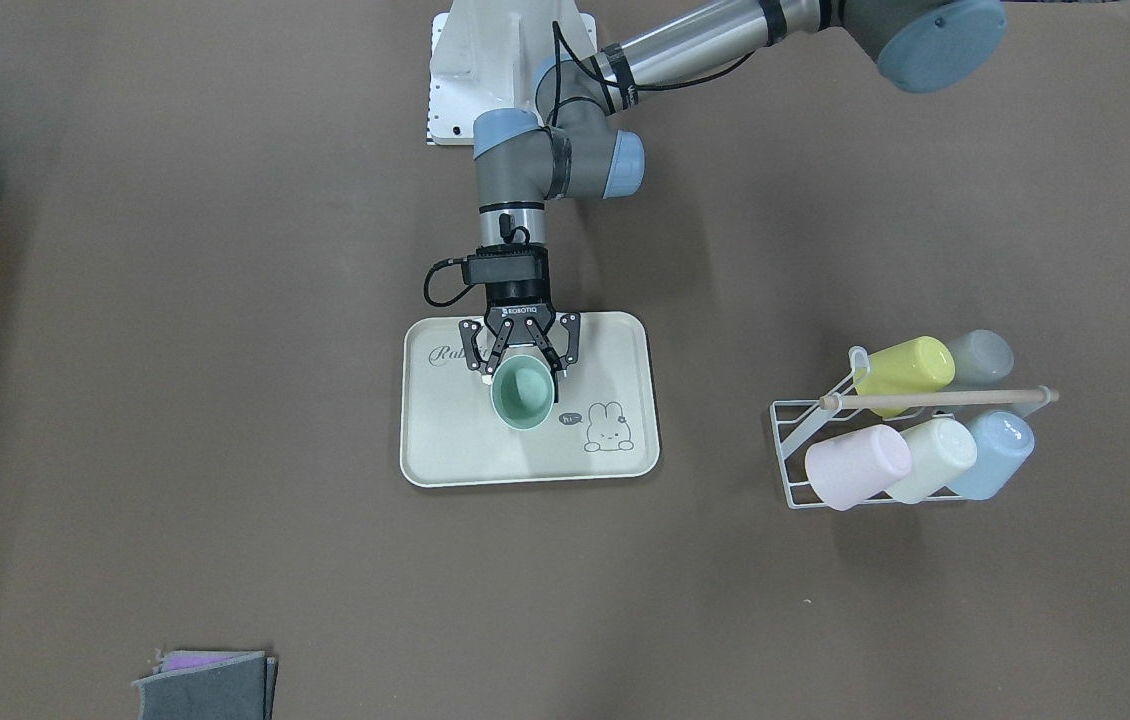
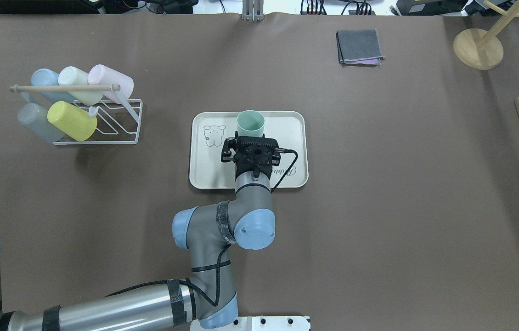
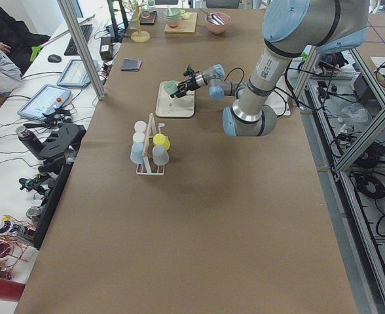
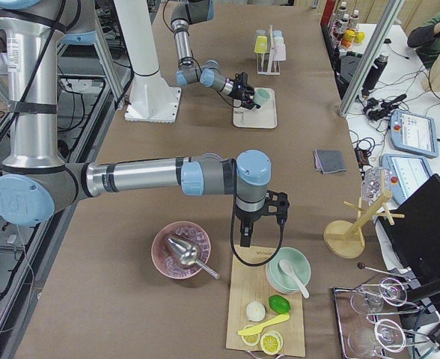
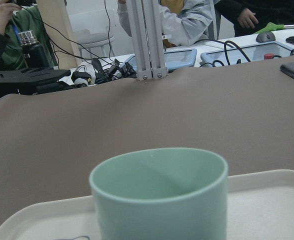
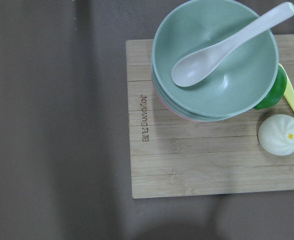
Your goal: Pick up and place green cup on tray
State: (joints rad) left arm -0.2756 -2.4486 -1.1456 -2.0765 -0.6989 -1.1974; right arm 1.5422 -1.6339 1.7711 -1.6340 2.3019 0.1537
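Observation:
The green cup [image 1: 523, 395] [image 2: 250, 122] stands upright on the cream tray [image 1: 445, 450] [image 2: 294, 128], near the tray's middle and beside the bunny drawing. My left gripper [image 1: 523, 372] [image 2: 251, 138] is low over the tray, with its fingers closed on the cup. The left wrist view shows the cup [image 5: 159, 195] close in front, resting on the tray [image 5: 267, 200]. My right gripper [image 4: 259, 224] hangs over a bamboo board far off to the side; I cannot tell whether it is open or shut.
A white wire rack [image 2: 117, 133] [image 1: 790, 470] holds several pastel cups, among them a yellow one [image 2: 72, 120]. A folded grey cloth [image 2: 359, 47] and a wooden stand [image 2: 477, 48] lie at the far side. The bamboo board [image 6: 187, 160] carries a green bowl [image 6: 227, 90] with a spoon.

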